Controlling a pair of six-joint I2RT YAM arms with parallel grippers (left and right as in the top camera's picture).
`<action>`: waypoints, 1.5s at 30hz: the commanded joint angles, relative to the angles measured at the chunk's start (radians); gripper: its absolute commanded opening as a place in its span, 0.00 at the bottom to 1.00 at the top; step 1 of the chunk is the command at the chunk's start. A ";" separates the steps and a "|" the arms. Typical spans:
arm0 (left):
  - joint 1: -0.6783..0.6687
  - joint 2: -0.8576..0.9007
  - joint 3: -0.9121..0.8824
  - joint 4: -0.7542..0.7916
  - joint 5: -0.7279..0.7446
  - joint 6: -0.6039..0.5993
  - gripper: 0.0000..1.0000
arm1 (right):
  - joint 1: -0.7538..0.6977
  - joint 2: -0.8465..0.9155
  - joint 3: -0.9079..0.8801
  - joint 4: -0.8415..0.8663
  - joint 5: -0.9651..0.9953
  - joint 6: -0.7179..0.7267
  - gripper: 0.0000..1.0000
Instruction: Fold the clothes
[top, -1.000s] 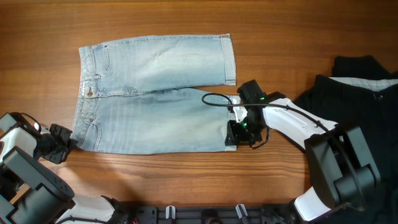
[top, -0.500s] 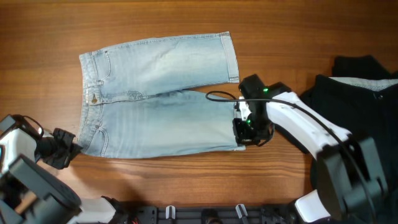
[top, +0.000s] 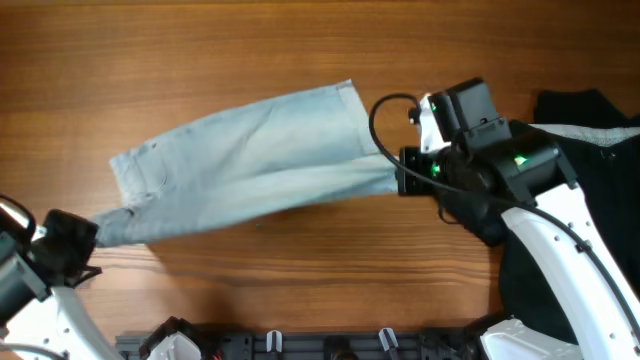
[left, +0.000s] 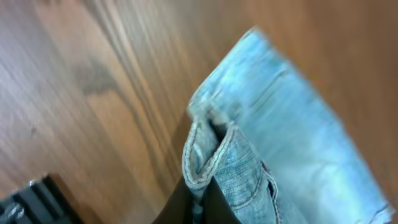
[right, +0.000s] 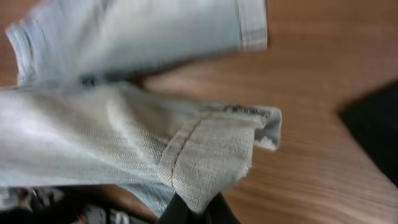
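denim shorts (top: 240, 165), 1, in left claw (top: 92, 234), right claw (top: 402, 176); black garment (top: 580, 108), 1.

The faded light-blue denim shorts (top: 250, 165) stretch slantwise, taut between a waist corner at lower left and one leg hem at right. The black garment (top: 612, 165) lies bunched far right.

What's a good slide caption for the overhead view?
Left gripper and right gripper stretch the denim shorts between them over the table.
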 joint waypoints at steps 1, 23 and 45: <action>-0.004 0.004 0.029 0.042 -0.076 -0.012 0.04 | -0.030 0.026 0.022 0.089 0.092 0.042 0.04; -0.246 0.601 0.029 0.508 -0.129 -0.063 0.04 | -0.046 0.437 0.022 0.561 -0.002 0.055 0.05; -0.273 0.719 0.031 0.697 -0.165 -0.043 0.50 | -0.100 0.527 0.023 0.599 0.040 -0.027 0.88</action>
